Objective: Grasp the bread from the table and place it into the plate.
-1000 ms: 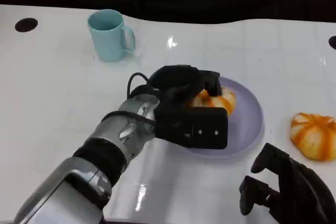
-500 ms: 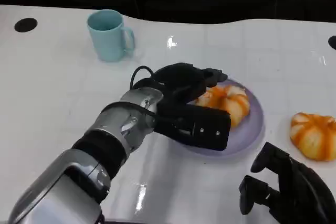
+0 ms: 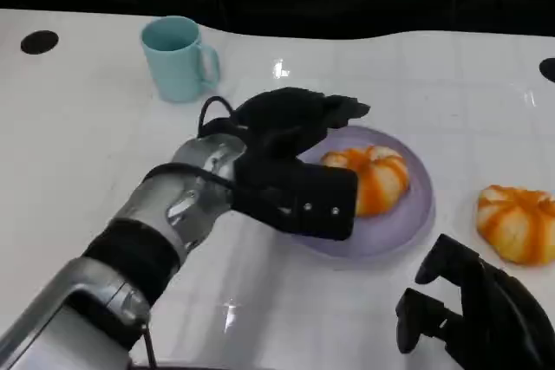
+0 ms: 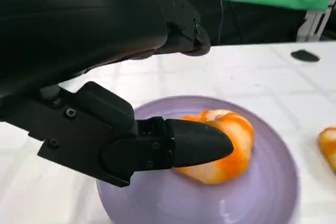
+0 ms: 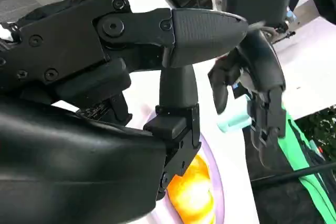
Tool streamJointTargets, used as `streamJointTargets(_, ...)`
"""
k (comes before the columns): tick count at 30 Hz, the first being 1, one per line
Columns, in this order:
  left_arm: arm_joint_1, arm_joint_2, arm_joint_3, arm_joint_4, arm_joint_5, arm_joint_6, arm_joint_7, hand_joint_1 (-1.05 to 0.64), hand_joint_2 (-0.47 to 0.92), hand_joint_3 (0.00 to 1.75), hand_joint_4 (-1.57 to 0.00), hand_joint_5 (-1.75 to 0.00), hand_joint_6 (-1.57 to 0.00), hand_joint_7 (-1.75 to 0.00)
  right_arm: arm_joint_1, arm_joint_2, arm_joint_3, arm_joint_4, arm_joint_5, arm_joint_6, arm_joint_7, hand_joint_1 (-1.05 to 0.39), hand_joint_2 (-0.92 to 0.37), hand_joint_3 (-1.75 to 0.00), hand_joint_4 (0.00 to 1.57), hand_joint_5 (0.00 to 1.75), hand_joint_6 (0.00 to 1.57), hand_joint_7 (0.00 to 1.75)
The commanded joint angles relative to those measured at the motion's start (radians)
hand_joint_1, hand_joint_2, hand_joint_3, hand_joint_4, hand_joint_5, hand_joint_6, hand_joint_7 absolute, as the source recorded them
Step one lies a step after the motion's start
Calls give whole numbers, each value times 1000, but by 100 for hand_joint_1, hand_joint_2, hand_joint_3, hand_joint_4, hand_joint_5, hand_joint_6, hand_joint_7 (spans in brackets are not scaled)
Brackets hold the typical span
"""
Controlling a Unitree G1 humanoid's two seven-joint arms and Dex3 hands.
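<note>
An orange-and-white bread (image 3: 375,178) lies on the lavender plate (image 3: 408,227). My left hand (image 3: 290,158) hovers over the plate's left part with fingers apart, holding nothing. In the left wrist view one fingertip (image 4: 202,142) stands just in front of the bread (image 4: 240,132) on the plate (image 4: 262,195), without gripping it. A second bread (image 3: 516,224) sits on the table to the right of the plate. My right hand (image 3: 475,316) rests near the table's front right edge, fingers apart and holding nothing; in its wrist view the right hand (image 5: 131,77) also holds nothing.
A light blue mug (image 3: 178,56) stands at the back left of the white table (image 3: 78,145). Dark round holes (image 3: 39,42) mark the table's far corners. The second bread (image 4: 328,145) lies just beyond the plate's rim.
My left hand has let go of the bread and drawn back to the left. The bread, earlier half covered by the fingers, now lies mostly uncovered on the plate. The right hand has stayed put.
</note>
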State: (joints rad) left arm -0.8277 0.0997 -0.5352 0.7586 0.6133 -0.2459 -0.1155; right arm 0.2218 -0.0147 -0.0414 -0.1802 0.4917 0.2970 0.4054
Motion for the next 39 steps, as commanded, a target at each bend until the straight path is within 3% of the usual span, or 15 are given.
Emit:
streamJointTargets(1, 118, 37, 129, -84, -195, -74, -80, -78, 92, 45, -19, -31, -30, -17, -1, -7, -8, 2, 6, -12, 5, -55, -92, -49, 78, 175, 52, 175)
streamJointTargets(4, 211, 6, 240, -124, -411, -107, -177, -67, 92, 31, -7, -70, -38, -11, 0, -7, -11, -3, 7, 0, -6, -55, -92, -49, 78, 175, 52, 175)
streamJointTargets(7, 292, -21, 323, -184, -573, -88, -249, -64, 92, 28, -12, -92, -46, -12, 0, -10, -10, 2, 1, -11, -1, -55, -92, -49, 78, 175, 51, 175)
streamJointTargets(9, 337, -32, 362, -223, -650, -76, -283, -64, 92, 28, -14, -95, -47, -13, 0, -12, -10, 1, 0, -10, 1, -55, -92, -49, 77, 175, 51, 175)
streamJointTargets(13, 449, -53, 438, -351, -820, 4, -352, -59, 92, 29, -43, -88, -66, -18, 3, -11, -12, -3, 7, -3, 1, -55, -92, -48, 75, 175, 49, 175)
streamJointTargets(17, 469, -55, 449, -394, -836, 44, -364, -58, 92, 29, -48, -85, -69, -18, 3, -11, -12, -3, 8, -2, 1, -55, -92, -48, 75, 175, 49, 175)
streamJointTargets(18, 522, -67, 487, -445, -938, 101, -400, -58, 92, 29, -48, -85, -69, -18, 3, -11, -10, -6, 6, -1, -1, -55, -92, -48, 75, 175, 49, 175)
streamJointTargets(19, 570, -76, 523, -492, -1035, 166, -430, -61, 92, 30, -60, -91, -80, -23, 3, -11, -9, -7, 6, 1, -2, -55, -92, -48, 75, 175, 49, 175)
streamJointTargets(21, 649, -86, 570, -568, -1162, 255, -460, -64, 92, 29, -67, -107, -90, -32, 3, -10, -8, -8, 5, 1, -2, -56, -92, -47, 75, 175, 50, 175)
streamJointTargets(24, 725, -93, 600, -638, -1233, 316, -467, -58, 92, 41, -61, -150, -73, -92, 6, -8, -7, -13, 9, 5, -3, -55, -92, -46, 76, 175, 50, 175)
streamJointTargets(25, 735, -95, 605, -649, -1243, 328, -468, -57, 92, 42, -61, -155, -70, -100, 6, -8, -7, -14, 10, 6, -3, -55, -92, -46, 77, 175, 50, 175)
streamJointTargets(34, 774, -108, 631, -683, -1279, 374, -492, -56, 92, 43, -60, -160, -66, -111, 9, -7, -7, -21, 9, 8, -7, -55, -92, -46, 77, 175, 50, 175)
streamJointTargets(35, 795, -111, 641, -687, -1306, 385, -510, -57, 92, 41, -61, -169, -64, -125, 11, -7, -6, -24, 8, 9, -9, -55, -92, -46, 77, 175, 51, 175)
streamJointTargets(38, 816, -115, 654, -694, -1336, 401, -532, -57, 92, 40, -61, -174, -63, -134, 12, -8, -5, -29, 7, 10, -12, -56, -92, -45, 78, 175, 51, 175)
streamJointTargets(39, 899, -146, 656, -724, -1351, 396, -518, -57, 92, 42, -63, -174, -62, -141, 14, -13, -7, -35, 11, 15, -9, -56, -92, -45, 78, 175, 51, 175)
